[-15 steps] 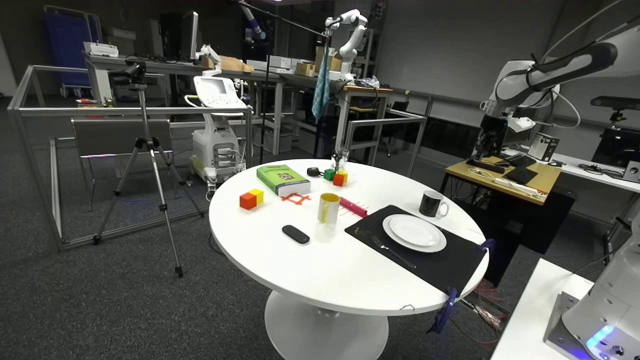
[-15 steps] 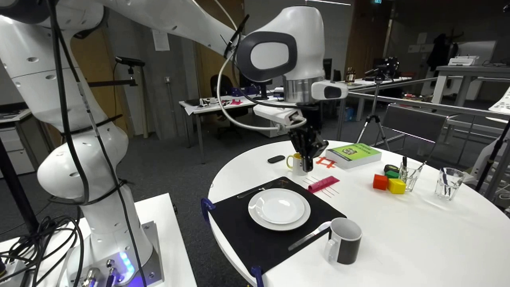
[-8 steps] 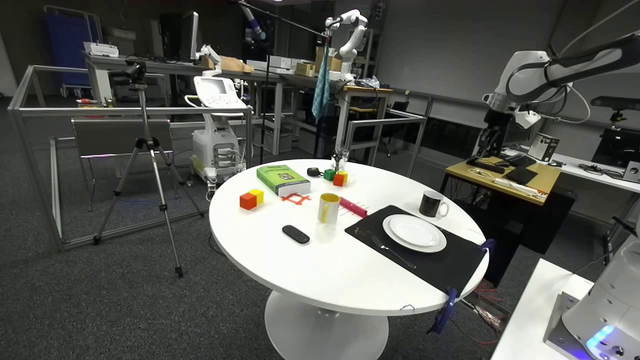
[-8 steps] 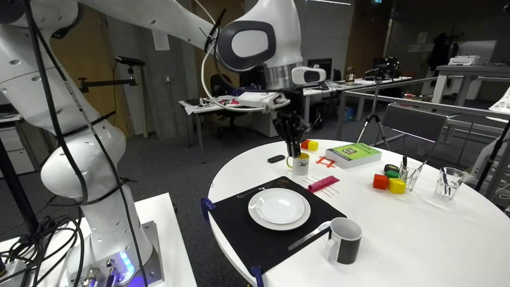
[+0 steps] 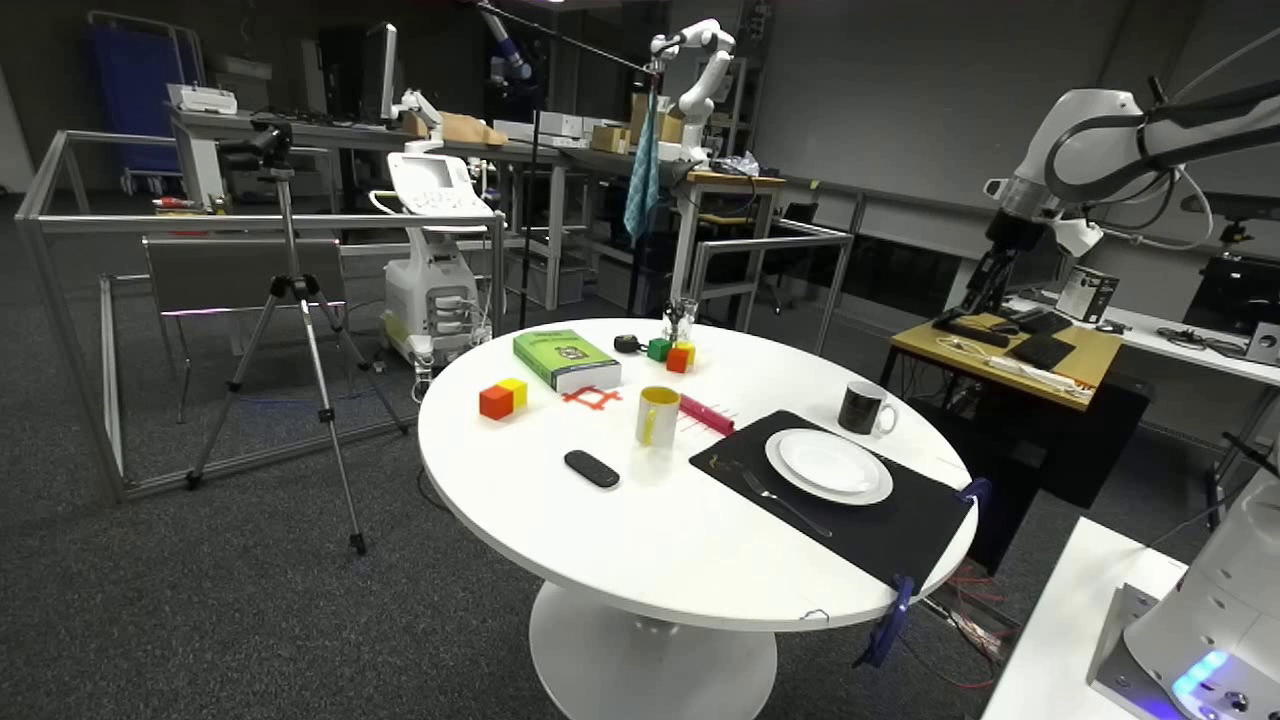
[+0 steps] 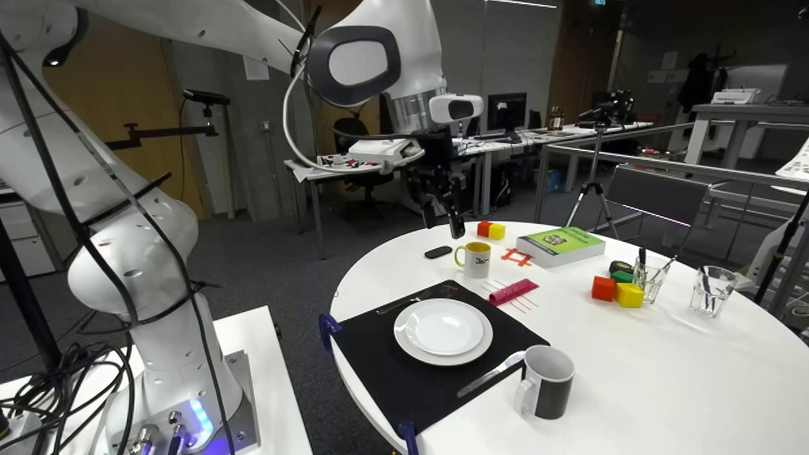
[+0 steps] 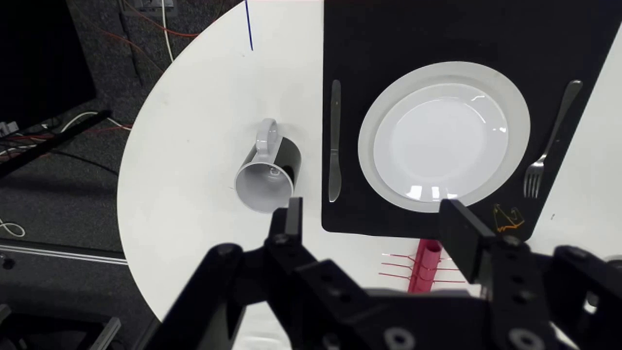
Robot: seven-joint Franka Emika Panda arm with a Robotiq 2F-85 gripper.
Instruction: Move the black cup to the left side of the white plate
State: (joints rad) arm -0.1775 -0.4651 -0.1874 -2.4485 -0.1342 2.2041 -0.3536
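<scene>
Holds the pincer [image 7: 373, 216] spread, gripping nothing, presumably to leave room for a wide body. Has the black-and-white mug [image 7: 268, 170] upright on the desk [image 7: 194, 170], beside the black placemat [image 7: 388, 39]. Must likely carry it past knife [image 7: 335, 146] and white plate [image 7: 368, 138], set as for a meal, to the fork [image 7: 537, 166] side.

Dark carpet [image 5: 220, 630], grey wall [image 5: 900, 100], white table [image 5: 620, 545]

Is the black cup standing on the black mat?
No, the wrist view shows the black cup on the table, beside the mat.
</scene>
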